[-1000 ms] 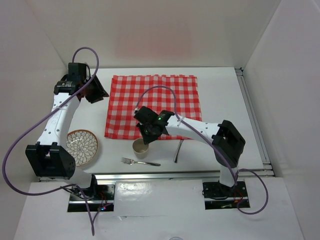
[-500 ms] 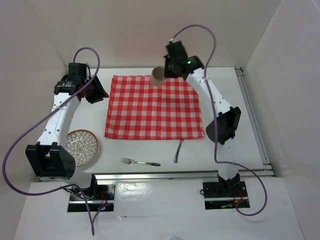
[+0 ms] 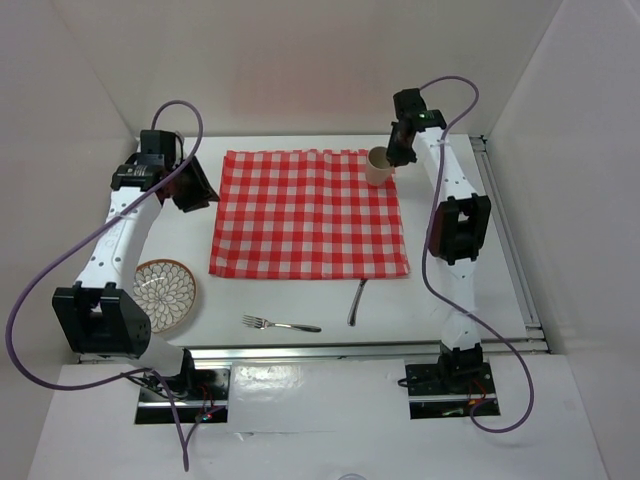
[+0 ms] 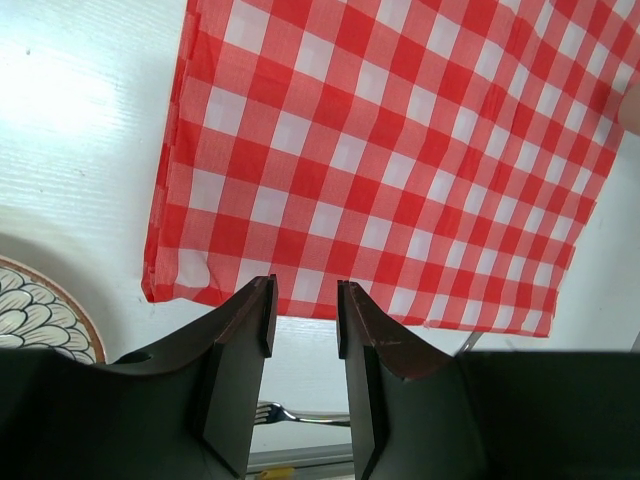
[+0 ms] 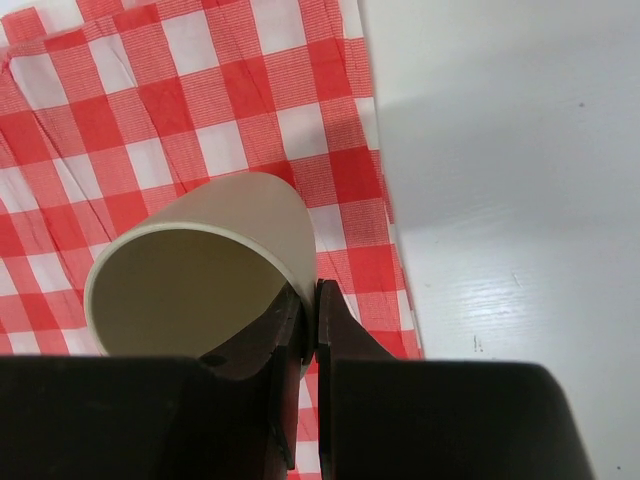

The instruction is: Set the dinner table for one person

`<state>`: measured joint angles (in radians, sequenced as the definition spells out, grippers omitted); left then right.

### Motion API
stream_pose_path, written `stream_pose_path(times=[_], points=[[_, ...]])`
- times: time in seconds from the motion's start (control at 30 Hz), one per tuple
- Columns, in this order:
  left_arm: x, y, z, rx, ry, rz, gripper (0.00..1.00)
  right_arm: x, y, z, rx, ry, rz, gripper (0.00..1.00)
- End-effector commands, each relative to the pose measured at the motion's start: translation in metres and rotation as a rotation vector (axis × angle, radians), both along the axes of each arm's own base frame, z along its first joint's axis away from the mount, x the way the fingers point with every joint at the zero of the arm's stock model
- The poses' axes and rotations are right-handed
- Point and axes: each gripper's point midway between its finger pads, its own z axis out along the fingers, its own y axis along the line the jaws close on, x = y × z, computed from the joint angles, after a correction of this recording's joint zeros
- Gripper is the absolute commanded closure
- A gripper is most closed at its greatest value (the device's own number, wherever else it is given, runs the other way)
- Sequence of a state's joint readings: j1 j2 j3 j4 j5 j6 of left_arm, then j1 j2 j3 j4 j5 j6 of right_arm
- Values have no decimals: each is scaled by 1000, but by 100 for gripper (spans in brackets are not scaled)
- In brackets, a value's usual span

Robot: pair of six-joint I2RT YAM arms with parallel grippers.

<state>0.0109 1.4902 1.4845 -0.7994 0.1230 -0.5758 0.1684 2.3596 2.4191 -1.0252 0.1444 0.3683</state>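
White dinner table (image 3: 455, 290) spread with a checked cloth (image 3: 305, 215), right gripper (image 5: 310, 300) pinched on the wall of an empty beige cup (image 5: 200, 265) at the cloth's far right corner, left gripper (image 4: 303, 300) part open, holding nothing, far left, patterned dish (image 3: 165, 293) empty, near left

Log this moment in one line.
right tool: shut on cup, at cloth far right corner | left tool: open, empty | plate, fork: off cloth

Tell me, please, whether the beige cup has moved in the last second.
Yes. The cup, pinched by the right tool, went from the bare table beside the fork to the checked cloth's far right corner.
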Motion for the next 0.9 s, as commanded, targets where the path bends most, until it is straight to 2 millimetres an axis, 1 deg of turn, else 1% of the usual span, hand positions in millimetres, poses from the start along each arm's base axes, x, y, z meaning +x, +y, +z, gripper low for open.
stream_pose_path(times=[0.0, 0.03, 0.07, 0.1, 0.13, 0.17, 0.2, 0.27, 0.33, 0.37, 0.4, 0.43, 0.47, 0.5, 0.63, 0.7, 0.73, 0.77, 0.83, 0.87], points=[[1, -2, -4, -9, 5, -27, 53, 15, -7, 13, 31, -54, -4, 100], [2, -2, -8, -9, 14, -27, 53, 15, -7, 13, 31, -54, -4, 100], [0, -2, -11, -10, 23, -27, 53, 16, -11, 6, 37, -40, -8, 100], [0, -2, -11, -10, 23, -27, 53, 18, -11, -1, 37, -35, -8, 100], [1, -2, -14, -10, 32, -27, 53, 19, -9, 2, 48, -43, -1, 100], [1, -2, -14, -10, 32, -27, 53, 23, -8, 0, 48, -49, -1, 100], [1, -2, -14, -10, 32, -27, 53, 24, -8, -7, 47, -37, -1, 100], [3, -2, -13, -10, 23, -27, 53, 27, -8, -6, 48, -49, -1, 100], [4, -2, -16, -10, 32, -27, 53, 35, -7, -12, 44, -65, 8, 100], [2, -2, -20, -10, 41, -27, 53, 36, -7, -8, 46, -76, 8, 100], [2, -2, -20, -10, 41, -27, 53, 42, -6, -7, 41, -94, 17, 100], [2, -2, -20, -10, 41, -27, 53, 44, -6, -14, 40, -86, 17, 100], [2, -2, -20, -4, 40, -34, 53, 46, -8, -10, 28, -98, 18, 100], [2, -2, -20, -4, 40, -34, 53, 47, -8, -15, 27, -93, 18, 100], [2, -2, -20, -4, 40, -34, 53, 47, -8, -20, 26, -84, 18, 100], [3, -2, -23, -5, 49, -34, 53, 49, -8, -19, 27, -93, 18, 100], [5, -2, -20, -4, 40, -34, 53, 51, -8, -18, 28, -102, 18, 100], [5, -2, -20, -4, 40, -34, 53, 51, -8, -23, 27, -93, 18, 100], [5, -2, -20, -4, 40, -34, 53, 51, -8, -23, 21, -93, 25, 100], [6, -2, -23, -5, 49, -34, 53, 51, -8, -29, 20, -84, 25, 100]])
